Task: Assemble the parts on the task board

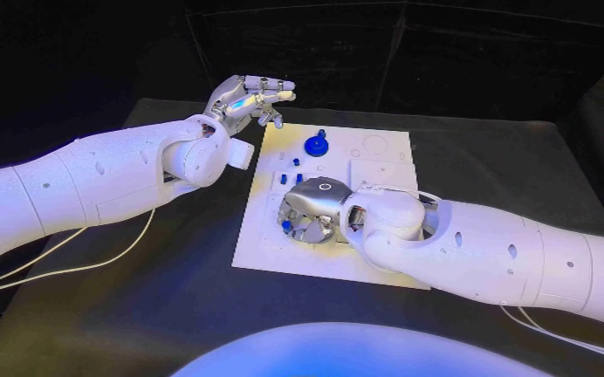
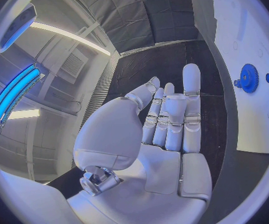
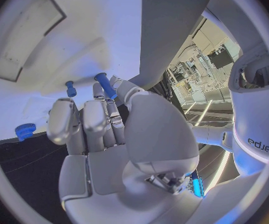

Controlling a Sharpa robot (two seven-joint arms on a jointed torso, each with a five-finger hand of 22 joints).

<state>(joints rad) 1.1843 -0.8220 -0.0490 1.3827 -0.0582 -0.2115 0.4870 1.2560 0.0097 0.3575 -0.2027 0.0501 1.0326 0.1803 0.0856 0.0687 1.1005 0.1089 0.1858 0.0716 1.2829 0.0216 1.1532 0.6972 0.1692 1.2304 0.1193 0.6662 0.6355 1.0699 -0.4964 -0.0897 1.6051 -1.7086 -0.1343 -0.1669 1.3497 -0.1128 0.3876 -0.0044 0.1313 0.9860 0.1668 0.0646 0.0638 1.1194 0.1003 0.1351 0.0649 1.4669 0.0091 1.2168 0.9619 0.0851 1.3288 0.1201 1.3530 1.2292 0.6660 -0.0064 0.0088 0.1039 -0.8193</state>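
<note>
Our black worktop (image 1: 151, 298) carries the white task board (image 1: 378, 163). Our right hand (image 1: 312, 209) is opening around a blue peg (image 3: 105, 85) that stands in the board's near half; we should leave it upright in its hole. Our left hand (image 1: 248, 98) hovers beside the board, fingers apart, holding nothing.

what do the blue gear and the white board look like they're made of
The blue gear looks like moulded or printed plastic: one solid, even blue, matte, with crisp teeth. The task board looks like a thin rigid white plate, probably plastic or painted sheet; it is flat, matte, with clean cut-outs. Neither can be told for sure.
</note>
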